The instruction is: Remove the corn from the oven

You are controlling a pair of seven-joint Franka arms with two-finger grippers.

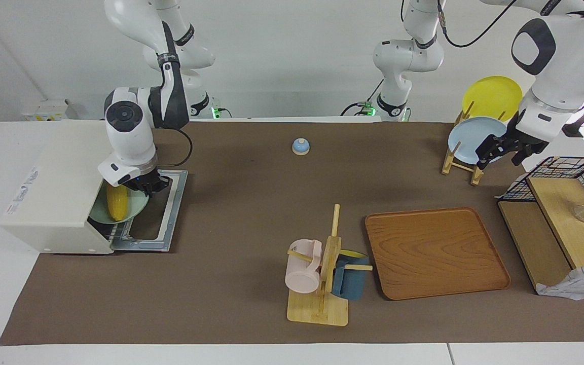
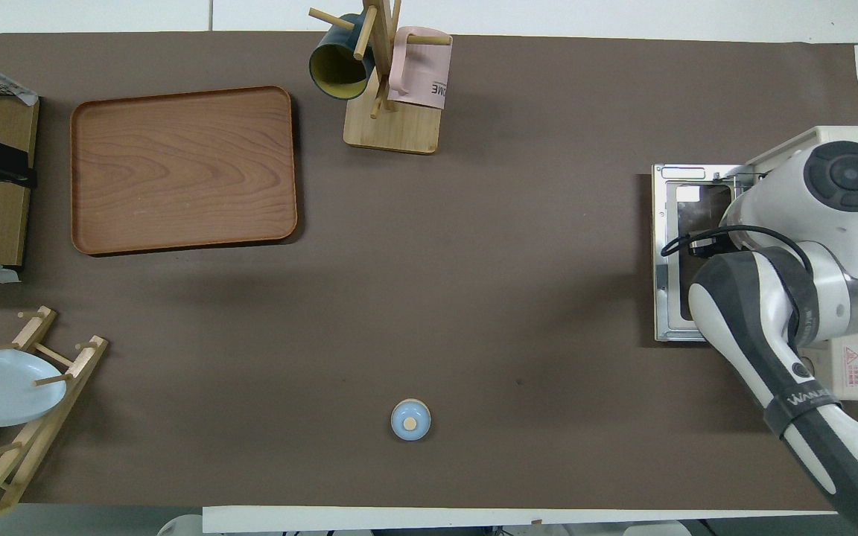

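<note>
Corn retrieval at the reach-in step, right arm at the oven mouth.

Bright yellow ridged corn cob (image 1: 117, 203) lies on a pale green plate (image 1: 137, 209) in the boxy cream-white toaster oven (image 1: 53, 187), whose glass door (image 1: 162, 215) lies folded down flat. The right gripper (image 1: 145, 185) hangs just over the plate beside the cob; whether its fingers are parted I cannot tell. Next, it likely must settle around the cob and draw it out over the door. The left gripper (image 1: 505, 149) waits by the wooden plate rack (image 1: 462, 165), fingers wide open.

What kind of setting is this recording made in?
Probably a lab tabletop staged as a kitchen: two robot arms at a brown mat holding a toaster oven, a plate rack and a mug tree.
</note>
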